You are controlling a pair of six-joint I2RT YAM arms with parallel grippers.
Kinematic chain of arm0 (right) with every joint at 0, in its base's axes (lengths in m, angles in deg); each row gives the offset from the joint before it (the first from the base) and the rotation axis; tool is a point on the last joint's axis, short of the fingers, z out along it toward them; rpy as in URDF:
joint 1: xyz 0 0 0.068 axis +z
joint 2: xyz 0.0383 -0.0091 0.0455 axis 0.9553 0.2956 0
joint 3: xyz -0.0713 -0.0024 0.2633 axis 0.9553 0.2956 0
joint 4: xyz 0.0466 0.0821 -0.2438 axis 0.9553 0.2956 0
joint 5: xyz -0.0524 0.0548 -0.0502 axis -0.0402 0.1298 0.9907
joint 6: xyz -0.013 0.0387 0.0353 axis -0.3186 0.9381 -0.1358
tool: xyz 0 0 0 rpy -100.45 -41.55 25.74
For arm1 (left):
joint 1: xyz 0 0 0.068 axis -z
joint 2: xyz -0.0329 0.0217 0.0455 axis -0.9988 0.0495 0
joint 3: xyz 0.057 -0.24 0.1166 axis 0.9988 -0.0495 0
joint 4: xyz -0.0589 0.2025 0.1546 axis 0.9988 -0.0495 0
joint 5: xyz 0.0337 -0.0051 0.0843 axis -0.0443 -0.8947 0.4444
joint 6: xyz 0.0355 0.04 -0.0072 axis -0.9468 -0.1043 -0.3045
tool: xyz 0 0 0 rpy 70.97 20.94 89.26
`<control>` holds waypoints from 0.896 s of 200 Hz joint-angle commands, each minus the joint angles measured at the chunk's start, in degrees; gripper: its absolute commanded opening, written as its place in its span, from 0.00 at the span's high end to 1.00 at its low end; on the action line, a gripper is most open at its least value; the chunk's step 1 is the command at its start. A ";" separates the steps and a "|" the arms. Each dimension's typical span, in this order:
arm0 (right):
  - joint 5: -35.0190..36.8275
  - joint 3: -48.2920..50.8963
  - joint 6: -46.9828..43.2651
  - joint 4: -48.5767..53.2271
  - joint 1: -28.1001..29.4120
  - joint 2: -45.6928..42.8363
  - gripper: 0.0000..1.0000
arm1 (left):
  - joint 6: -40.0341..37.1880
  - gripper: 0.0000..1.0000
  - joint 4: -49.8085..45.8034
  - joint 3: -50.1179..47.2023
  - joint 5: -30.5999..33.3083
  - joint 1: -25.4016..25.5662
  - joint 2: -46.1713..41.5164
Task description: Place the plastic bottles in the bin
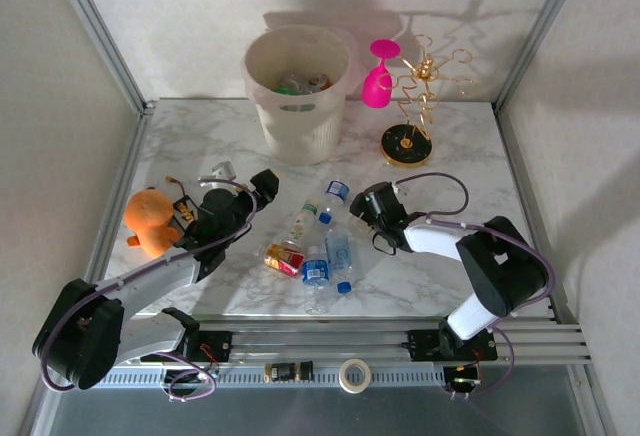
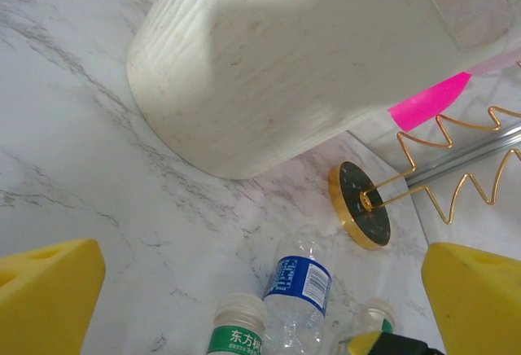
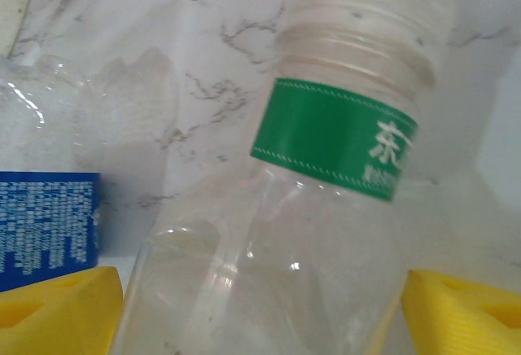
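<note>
Marble table: left claw spread wide; right claw straddles green-label bottle, contact unclear.

Bin far centre, some bottles inside; loose bottles before it; toy left; stand right of bin.

Bin cream-white, fine ribbing. Table white marble w/ grey veins. Green-label bottle clear, whitish cap; blue-label bottle clear, wht print. Goblet pink; wire stand gold, dark base; plush toy orange.
</note>
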 commanded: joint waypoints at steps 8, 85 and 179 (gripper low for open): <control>2.08 0.98 -0.53 3.33 0.05 0.23 0.11 | 1.13 0.00 1.22 -0.70 1.53 0.44 -0.59; -1.13 0.79 0.26 0.81 0.14 4.09 0.20 | 1.21 0.00 0.11 -1.45 2.37 0.44 -2.03; -3.28 2.17 -8.53 -1.49 0.08 -6.59 0.53 | 1.39 0.00 1.21 -2.21 2.64 0.01 -0.41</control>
